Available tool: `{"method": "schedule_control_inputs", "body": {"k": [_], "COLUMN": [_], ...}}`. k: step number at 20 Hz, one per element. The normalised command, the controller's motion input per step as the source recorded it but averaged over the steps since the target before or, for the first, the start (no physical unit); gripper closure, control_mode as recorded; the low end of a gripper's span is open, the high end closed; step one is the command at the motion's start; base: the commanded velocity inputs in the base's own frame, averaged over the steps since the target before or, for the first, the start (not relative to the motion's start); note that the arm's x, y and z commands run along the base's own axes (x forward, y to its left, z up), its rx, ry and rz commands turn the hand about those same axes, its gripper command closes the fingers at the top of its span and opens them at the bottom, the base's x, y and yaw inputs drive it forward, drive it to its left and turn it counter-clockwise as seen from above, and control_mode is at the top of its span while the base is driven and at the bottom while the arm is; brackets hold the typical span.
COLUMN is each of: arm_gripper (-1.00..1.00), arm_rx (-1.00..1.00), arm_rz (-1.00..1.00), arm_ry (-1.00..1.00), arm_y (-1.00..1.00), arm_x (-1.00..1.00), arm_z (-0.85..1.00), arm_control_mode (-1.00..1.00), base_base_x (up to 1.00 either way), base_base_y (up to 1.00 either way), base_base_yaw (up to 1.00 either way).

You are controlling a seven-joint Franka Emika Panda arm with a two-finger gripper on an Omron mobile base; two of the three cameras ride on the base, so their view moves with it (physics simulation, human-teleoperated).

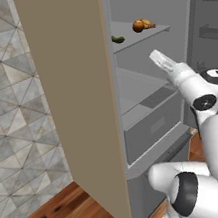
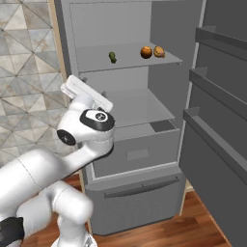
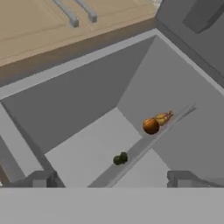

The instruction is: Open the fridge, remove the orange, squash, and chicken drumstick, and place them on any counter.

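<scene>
— Fridge (image 2: 144,159) open already; reaching stage now. Orange (image 2: 146,52), chicken drumstick (image 2: 159,52) and squash (image 2: 112,57) all up on the top shelf, orange touching drumstick, squash well apart.

— Gripper (image 3: 113,177)?

— Spread wide, empty, aimed at that shelf from below. Next, probably: rise, push in, straddle the orange, then pinch.

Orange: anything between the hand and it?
Nothing visible. The fridge door is open, and the open hand looks straight at the orange on the upper shelf. The drumstick is beside it and the squash apart.
</scene>
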Motion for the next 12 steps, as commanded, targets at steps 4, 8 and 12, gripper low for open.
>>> {"method": "schedule_control_inputs", "body": {"k": [4, 8, 12], "arm_gripper": [-1.00, -1.00, -1.00], "arm_rx": [0.24, 0.03, 0.00], "arm_rz": [0.01, -0.01, -0.11], "arm_ry": [-0.32, -0.30, -0.05], "arm_y": [0.00, -0.25, -0.55], "arm_x": [-0.23, -0.44, -0.46], "arm_z": [1.00, 1.00, 1.00], "arm_control_mode": [-1.00, -1.00, -1.00], "base_base_x": [0.00, 0.00, 0.00], "base_base_y": [0.00, 0.00, 0.00], "base_base_yaw": [0.00, 0.00, 0.00]}}
